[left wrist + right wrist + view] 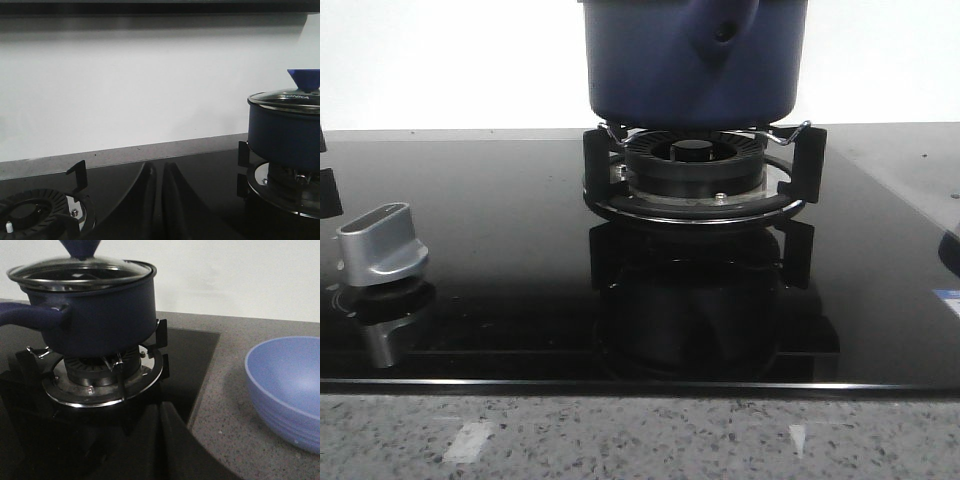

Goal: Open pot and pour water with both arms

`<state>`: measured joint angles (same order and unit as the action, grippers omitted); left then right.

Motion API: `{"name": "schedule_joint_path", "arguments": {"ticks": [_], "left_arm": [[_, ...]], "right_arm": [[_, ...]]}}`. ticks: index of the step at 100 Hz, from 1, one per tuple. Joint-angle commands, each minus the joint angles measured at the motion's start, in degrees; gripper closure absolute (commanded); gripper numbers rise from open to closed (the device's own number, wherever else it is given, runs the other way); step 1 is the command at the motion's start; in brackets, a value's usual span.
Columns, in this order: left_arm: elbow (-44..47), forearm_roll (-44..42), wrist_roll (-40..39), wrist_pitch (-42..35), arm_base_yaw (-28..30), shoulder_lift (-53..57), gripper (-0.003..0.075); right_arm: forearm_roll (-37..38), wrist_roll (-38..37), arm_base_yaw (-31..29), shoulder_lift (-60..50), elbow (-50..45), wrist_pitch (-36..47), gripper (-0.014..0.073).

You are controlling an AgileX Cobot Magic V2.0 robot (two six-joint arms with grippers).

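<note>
A: Where's the pot (690, 60)?
B: On the burner (695, 175), far centre, glass lid (80, 272) on (blue bowl (290, 390) sits right, on the tabletop (225, 415)).
A: Pincers?
B: Left pincer (159, 200) and right pincer (160, 440): fingers nearly pressed together, pinching nothing.

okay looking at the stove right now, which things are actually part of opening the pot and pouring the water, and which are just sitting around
Part of the job:
- dark blue cylindrical pot on the burner
- its glass lid with a blue knob, still on
- light blue rounded bowl on the grey counter beside the hob, likely where the water goes

Just there:
- silver stove knob
- second, bare burner
- black glass hob
</note>
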<state>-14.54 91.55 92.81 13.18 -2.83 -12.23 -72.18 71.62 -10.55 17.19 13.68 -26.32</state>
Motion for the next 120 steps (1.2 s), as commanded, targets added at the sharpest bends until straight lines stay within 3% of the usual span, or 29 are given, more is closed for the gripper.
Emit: {"name": "schedule_joint_path", "arguments": {"ticks": [1, 85, 90, 95, 105, 110, 120], "left_arm": [[-1.1, 1.7, 0.0, 0.0, -0.5, -0.4, 0.0741], [-1.1, -0.3, -2.1, -1.1, -0.5, -0.4, 0.0741], [-1.1, -9.3, -10.1, -1.3, -0.3, -0.4, 0.0741], [-1.1, -22.2, -24.2, -2.0, 0.3, -0.4, 0.0741], [-1.1, -52.8, -61.1, -1.7, 0.7, -0.4, 0.0741], [-0.8, -65.1, -74.5, -1.6, 0.9, -0.4, 0.0741], [1.3, -79.9, -87.8, -3.1, 0.9, 0.5, 0.074]], "right_arm": [[-1.6, 0.8, 0.0, 0.2, 0.9, 1.5, 0.0641], [-1.6, 0.8, 0.0, 0.2, 0.3, 1.5, 0.0641], [-1.6, 0.8, 0.0, 0.2, 0.3, 1.5, 0.0641], [-1.6, 0.8, 0.0, 0.2, 0.3, 1.5, 0.0641], [-1.6, 0.8, 0.0, 0.2, 0.3, 1.5, 0.0641], [-1.6, 0.8, 0.0, 0.2, 0.3, 1.5, 0.0641], [-1.6, 0.8, 0.0, 0.2, 0.3, 1.5, 0.0641]]}}
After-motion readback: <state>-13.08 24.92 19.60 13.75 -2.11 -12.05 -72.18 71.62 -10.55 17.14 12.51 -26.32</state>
